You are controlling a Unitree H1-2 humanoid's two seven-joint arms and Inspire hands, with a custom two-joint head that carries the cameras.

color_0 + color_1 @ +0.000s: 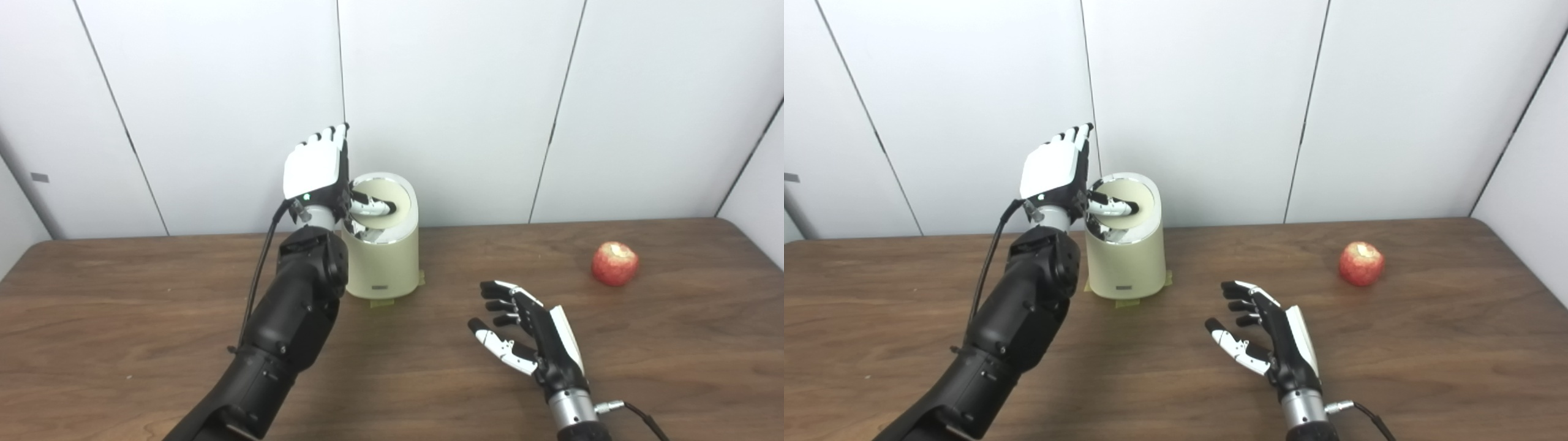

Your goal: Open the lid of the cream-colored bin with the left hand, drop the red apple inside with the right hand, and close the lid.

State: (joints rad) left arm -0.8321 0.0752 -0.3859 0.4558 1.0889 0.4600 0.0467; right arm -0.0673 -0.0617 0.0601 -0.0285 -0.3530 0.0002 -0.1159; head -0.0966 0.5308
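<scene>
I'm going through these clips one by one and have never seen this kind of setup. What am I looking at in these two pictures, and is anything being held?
Both pictures come from two cameras side by side on a humanoid robot's head, so they show one scene from slightly different spots. Its two black arms enter from the bottom edge. The left robot hand is raised beside the cream-colored bin, fingers straight up, thumb reaching across the bin's round lid; it grips nothing. The right robot hand is open above the wooden table, empty. The red apple sits alone on the table, far right, untouched.
</scene>
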